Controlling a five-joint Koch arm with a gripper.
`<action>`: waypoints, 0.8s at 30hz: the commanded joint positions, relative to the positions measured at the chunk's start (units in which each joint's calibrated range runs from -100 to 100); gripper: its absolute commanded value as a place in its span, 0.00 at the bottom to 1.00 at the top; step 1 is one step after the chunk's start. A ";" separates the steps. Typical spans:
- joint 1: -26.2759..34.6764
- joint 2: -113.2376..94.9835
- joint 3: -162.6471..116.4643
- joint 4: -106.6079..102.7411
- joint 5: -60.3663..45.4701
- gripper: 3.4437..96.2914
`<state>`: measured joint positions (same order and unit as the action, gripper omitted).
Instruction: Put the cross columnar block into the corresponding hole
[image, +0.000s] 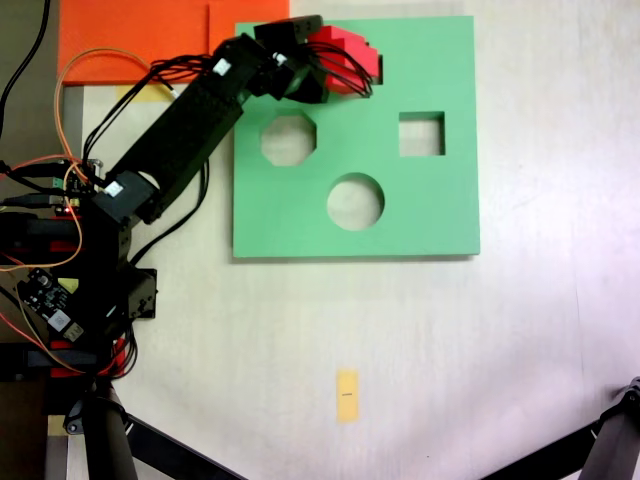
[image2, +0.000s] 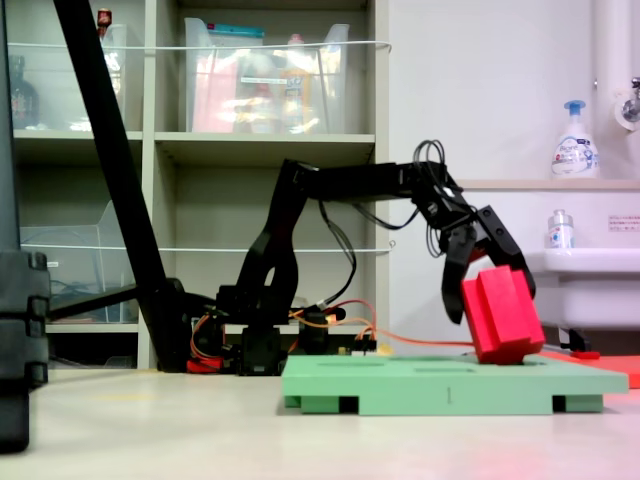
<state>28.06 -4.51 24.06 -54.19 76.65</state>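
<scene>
Nearest the camera in the second exterior view is the pale tabletop (image2: 150, 430), bare in front, with a dark blurred stand at the view's left edge.

My target, the cross columnar block (image2: 503, 312), is bright red with a stepped, plus-shaped end face. It is clamped in the gripper (image2: 490, 275), tilted, its lower corner touching or just above the top of the green foam board (image2: 440, 385). In the first exterior view the block (image: 345, 58) sits over the board's upper middle, near the far edge. I cannot see the corresponding hole; I judge that block and claw cover it.

The block looks like foam, so I expect it to be light, slightly squashy and grippy rather than slick, and not fragile. I would hold it across two opposite arms near the upper end, leaving the lower end free to enter the cutout. Squeezing hard might deform the arms and spoil the fit. The tilt needs levelling, and the cross needs turning to match.

Outward on the board (image: 440, 210) lie an octagonal cutout (image: 288, 139), a square cutout (image: 421, 134) and a round cutout (image: 355, 201). An orange sheet (image: 130, 35) lies at the first exterior view's upper left, and a yellow tape strip (image: 346, 395) lies well apart below the board.
</scene>
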 joint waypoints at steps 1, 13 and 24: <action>0.29 -0.23 1.47 4.83 0.63 0.43; 0.29 2.84 1.37 4.93 2.44 0.43; -0.29 6.47 2.06 6.28 2.54 0.43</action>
<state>27.91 1.37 24.15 -52.52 78.51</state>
